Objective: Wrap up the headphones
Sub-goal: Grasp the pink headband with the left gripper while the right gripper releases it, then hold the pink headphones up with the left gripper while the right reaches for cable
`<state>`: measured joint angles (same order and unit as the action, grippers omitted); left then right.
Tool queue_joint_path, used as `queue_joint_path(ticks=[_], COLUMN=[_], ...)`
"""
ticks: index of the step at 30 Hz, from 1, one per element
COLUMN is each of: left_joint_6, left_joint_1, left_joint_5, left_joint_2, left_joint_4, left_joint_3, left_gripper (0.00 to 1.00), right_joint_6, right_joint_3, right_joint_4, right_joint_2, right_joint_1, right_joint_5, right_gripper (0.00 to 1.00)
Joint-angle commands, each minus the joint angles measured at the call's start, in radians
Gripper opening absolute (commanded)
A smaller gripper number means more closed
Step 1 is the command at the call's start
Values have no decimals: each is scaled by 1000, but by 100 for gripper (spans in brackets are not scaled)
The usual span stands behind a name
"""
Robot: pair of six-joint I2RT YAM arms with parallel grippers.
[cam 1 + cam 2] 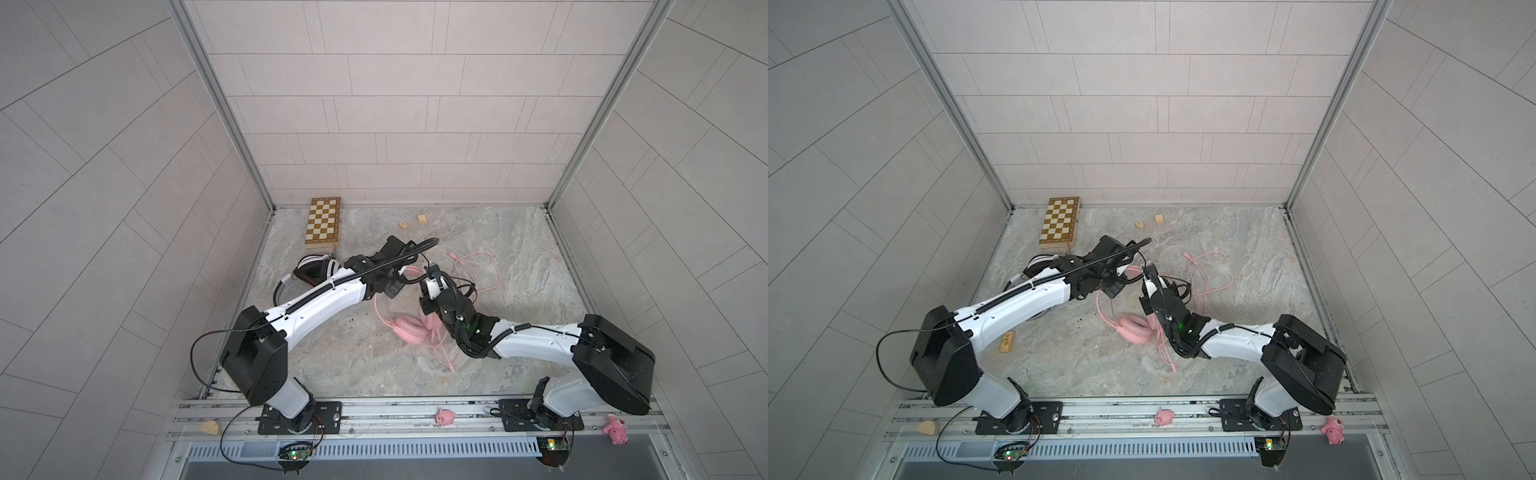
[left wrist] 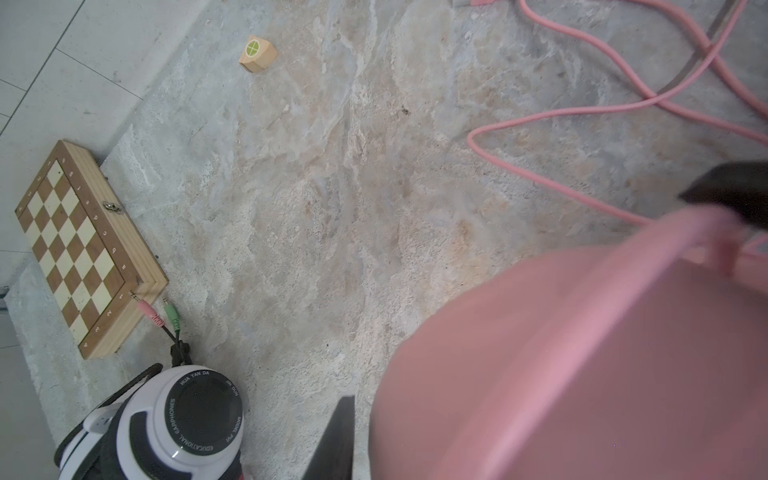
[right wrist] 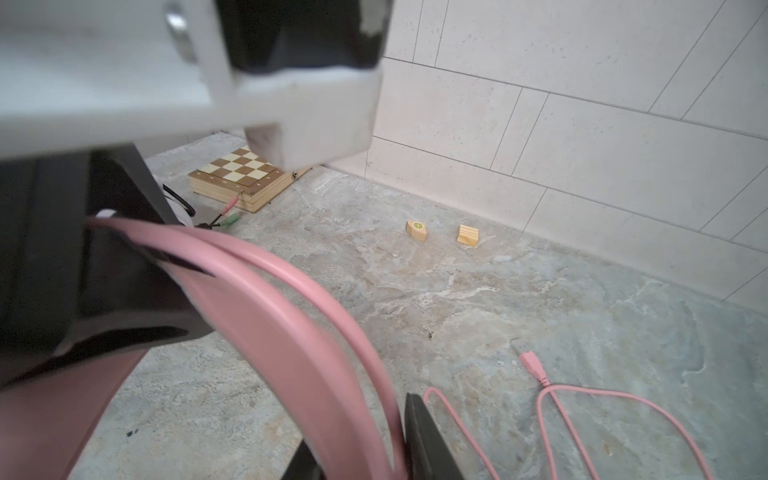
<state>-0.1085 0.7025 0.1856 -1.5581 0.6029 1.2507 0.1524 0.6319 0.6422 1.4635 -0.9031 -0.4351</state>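
The pink headphones (image 1: pixel 409 334) rest on their ear cups mid-table, and their headband (image 1: pixel 411 272) arches up between both grippers. My left gripper (image 1: pixel 397 286) is shut on the headband; in the left wrist view one black finger (image 2: pixel 336 440) shows beside the blurred pink band (image 2: pixel 582 353). From the other side my right gripper (image 3: pixel 357 428) stands open, with the band (image 3: pixel 291 332) and its wire passing between the fingers. The pink cord (image 1: pixel 478 270) loops loose on the table to the right. The white headphones (image 1: pixel 316 270) lie left of my left arm, partly hidden by it.
A folded chessboard (image 1: pixel 324 224) sits at the back left, with the white headset's plugs (image 2: pixel 160 313) against it. Two small wooden blocks (image 1: pixel 402 225) (image 1: pixel 422 218) lie near the back wall. Another wooden block (image 1: pixel 1008 343) lies by the left arm. Pink toys (image 1: pixel 444 417) sit on the front rail.
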Motion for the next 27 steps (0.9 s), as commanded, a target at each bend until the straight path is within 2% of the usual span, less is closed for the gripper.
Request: queue_joint_path(ticks=[1,5,9,12,14,16,19,21,24,27], left_joint_6=[56,77,88,95,103,107,122,141,167,196], left_joint_1=[-47,-93,-136,-177,-204,-230,-271,-302,-355,-405], left_joint_5=[63,17,-12,-47,-67,-90,-116,-135,-170,-186], left_joint_2=[1,25,71,119,161,210,292,344,408,443], left_joint_4=[13,15,-1,-26,-66,-117,-198,-243,-308,-343], left_joint_3=[41,45,31,11,-18,-54,-117,-151,-202,-224], left_gripper=[13,12,10,10,9,9,7,4,1,0], right_joint_6=[17,34,76,125,213,314,432,476,482,482], right_joint_3=[-3,-7,-88,-122,-110,-111,-135,-130,-98,-87], right_joint_4=[27,4,15,-15,-104,-143,-67,-15,9,13], right_joint_2=[-45,-81,-177,-245,-261,-252,-187,-124,-60,-39], right_joint_1=[-5,-3,6,74,162,268,426,479,488,487], right_joint_5=[-39,-79,-207,-162,-85,57,344,483,585,603], right_gripper=[44,56,73,75,75,75,75,74,74,74])
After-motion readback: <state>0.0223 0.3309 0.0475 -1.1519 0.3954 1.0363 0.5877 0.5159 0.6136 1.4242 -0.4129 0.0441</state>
